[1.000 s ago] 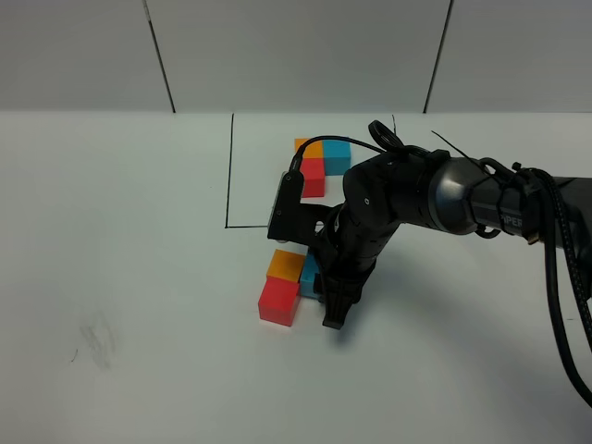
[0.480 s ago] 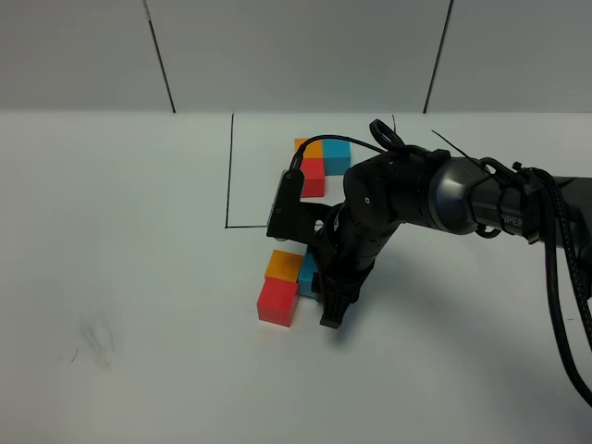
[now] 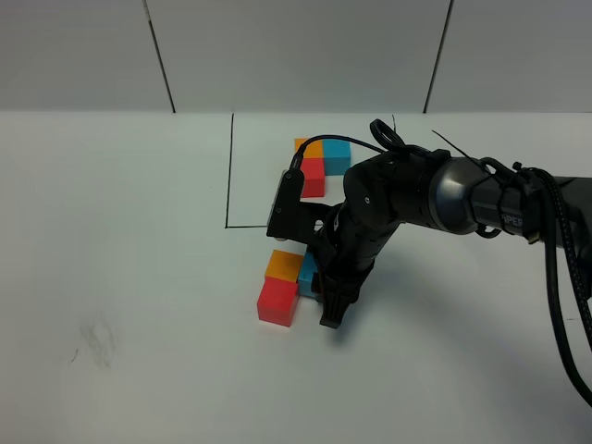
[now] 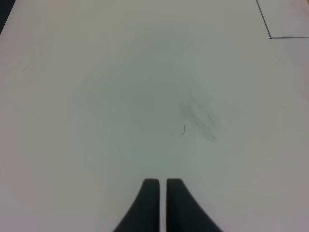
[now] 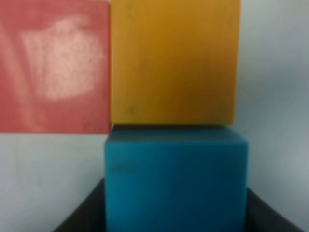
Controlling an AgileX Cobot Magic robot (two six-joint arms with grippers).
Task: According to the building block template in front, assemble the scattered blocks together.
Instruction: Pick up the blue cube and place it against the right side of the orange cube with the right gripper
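The right arm reaches in from the right edge of the high view, its dark upper link running leftward over the white table (image 3: 139,277), then bending at the wrist so that the last section points steeply down and slightly toward the camera. The right tool (image 3: 326,298) stands nearly upright with its tips at the table surface, closed on the light blue block (image 3: 308,275), of which only a sliver shows past the tool's body. In the right wrist view that light blue block (image 5: 176,181) fills the space between the two dark fingers (image 5: 84,215), which lie against its two sides.

The orange block (image 3: 284,266) sits touching the light blue one on its left as the high camera sees it, and the red block (image 3: 277,301) sits against the orange one on the near side, so the three form an L. The right wrist view confirms the orange block (image 5: 175,60) flush against the blue and the red block (image 5: 54,65) flush against the orange.

The building block template (image 3: 321,159) lies farther back, inside the thin black drawn rectangle (image 3: 228,171), partly screened by the arm's cable.

The left arm is out of the high view; its wrist camera shows the left tool (image 4: 159,203) with fingers pressed together, empty, above bare table with a faint smudge (image 4: 199,117)
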